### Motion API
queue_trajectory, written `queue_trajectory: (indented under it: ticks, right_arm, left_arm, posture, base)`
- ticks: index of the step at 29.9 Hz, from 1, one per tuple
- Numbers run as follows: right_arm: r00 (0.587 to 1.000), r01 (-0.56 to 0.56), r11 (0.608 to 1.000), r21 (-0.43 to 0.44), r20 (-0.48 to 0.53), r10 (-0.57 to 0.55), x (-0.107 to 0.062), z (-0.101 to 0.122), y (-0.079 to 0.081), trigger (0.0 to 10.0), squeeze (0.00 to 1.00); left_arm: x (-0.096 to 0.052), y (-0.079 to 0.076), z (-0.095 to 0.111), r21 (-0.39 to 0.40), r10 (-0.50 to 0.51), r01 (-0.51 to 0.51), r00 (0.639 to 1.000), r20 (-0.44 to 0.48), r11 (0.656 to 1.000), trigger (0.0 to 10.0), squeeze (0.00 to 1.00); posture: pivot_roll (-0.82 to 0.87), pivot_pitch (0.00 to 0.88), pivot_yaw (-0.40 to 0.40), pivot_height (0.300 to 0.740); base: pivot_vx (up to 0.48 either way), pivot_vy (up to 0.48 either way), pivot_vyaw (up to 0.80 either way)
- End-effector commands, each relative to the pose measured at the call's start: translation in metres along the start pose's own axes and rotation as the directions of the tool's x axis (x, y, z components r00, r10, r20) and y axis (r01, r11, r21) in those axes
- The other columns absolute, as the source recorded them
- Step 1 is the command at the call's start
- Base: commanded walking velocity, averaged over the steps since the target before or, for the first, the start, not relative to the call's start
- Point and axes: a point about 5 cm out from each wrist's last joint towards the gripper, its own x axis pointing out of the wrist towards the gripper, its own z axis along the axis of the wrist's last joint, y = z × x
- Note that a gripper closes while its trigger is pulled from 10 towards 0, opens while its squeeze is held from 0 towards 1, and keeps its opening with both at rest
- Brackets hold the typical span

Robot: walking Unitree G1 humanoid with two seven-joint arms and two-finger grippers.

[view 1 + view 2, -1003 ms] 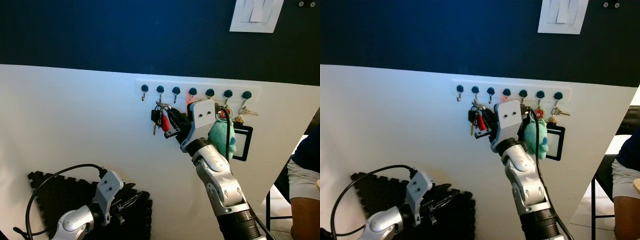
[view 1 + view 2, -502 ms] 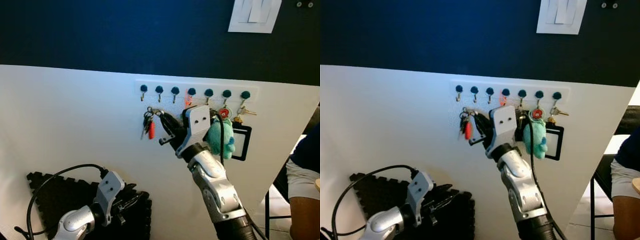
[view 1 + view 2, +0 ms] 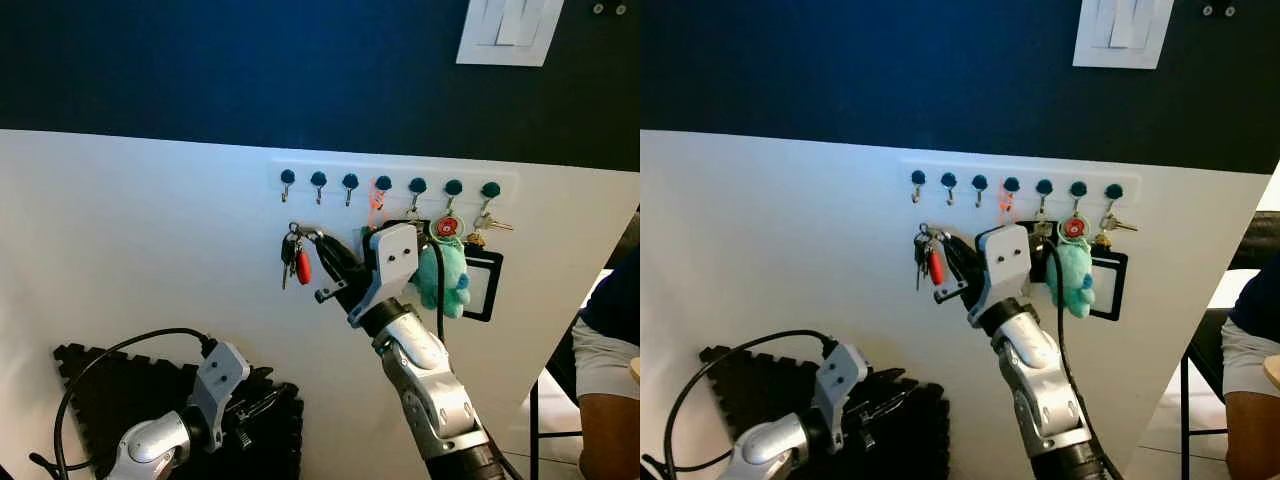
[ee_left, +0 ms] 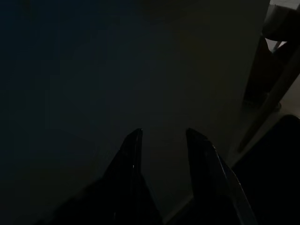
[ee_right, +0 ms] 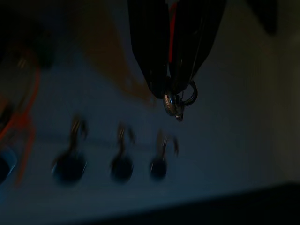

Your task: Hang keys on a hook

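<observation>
Since a second ago the right gripper (image 3: pixel 305 236) has carried the keys (image 3: pixel 293 258) leftward and slightly down, away from under the second hook to a spot below the leftmost one. Seven blue-capped hooks sit in a row on the white hook rail (image 3: pixel 396 181); the three at the left are bare, and the four at the right carry things: an orange cord (image 3: pixel 377 199), a teal plush toy (image 3: pixel 441 276), a round red tag (image 3: pixel 444 226), and brass keys (image 3: pixel 484 229). The right arm reaches up and to the left toward the wall, its jaws clamped together on the key ring (image 5: pixel 180 98), with the bunch and its red fob dangling below the fingertips, just short of the leftmost hook (image 3: pixel 288 182). The left gripper (image 3: pixel 262 402) hangs low over a black foam mat (image 3: pixel 110 384), its jaws slightly apart in the dark left wrist view. A framed black card (image 3: pixel 484 286) is partly hidden by the plush. At the far right edge a person's leg (image 3: pixel 606 430) is cut off.
</observation>
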Motion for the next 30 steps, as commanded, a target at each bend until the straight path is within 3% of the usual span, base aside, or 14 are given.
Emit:
queue_trajectory:
  ticks: [1,2,10,30]
  right_arm:
    - [0.997,0.015,1.000,0.000,0.081,-0.015,0.003,0.015,-0.003,10.0,0.00]
    - [0.996,0.016,1.000,-0.002,0.086,-0.016,0.004,0.016,-0.004,10.0,0.00]
    - [0.992,0.065,0.998,-0.010,0.109,-0.064,0.007,0.020,-0.010,10.0,0.00]
    - [0.978,0.206,0.976,0.074,0.026,-0.209,0.004,0.005,-0.030,10.0,0.00]
  left_arm:
    - [0.005,0.000,0.009,-0.015,0.011,-0.010,0.999,0.052,1.000,10.0,0.00]
    - [0.008,0.002,0.016,-0.064,0.040,-0.033,0.994,0.103,0.997,10.0,0.00]
    - [0.020,0.001,0.039,-0.166,0.075,-0.034,0.967,0.244,0.986,10.0,0.00]
    - [0.022,0.000,0.045,-0.189,0.069,-0.019,0.963,0.259,0.982,10.0,0.00]
  posture:
    - [0.08,0.024,-0.005,0.740]
    - [0.08,0.024,-0.005,0.740]
    - [0.08,0.025,-0.007,0.740]
    - [0.08,0.023,-0.004,0.740]
  base:
    - [0.000,0.000,0.00]
    - [0.000,0.000,0.00]
    - [0.000,0.000,0.00]
    - [0.000,0.000,0.00]
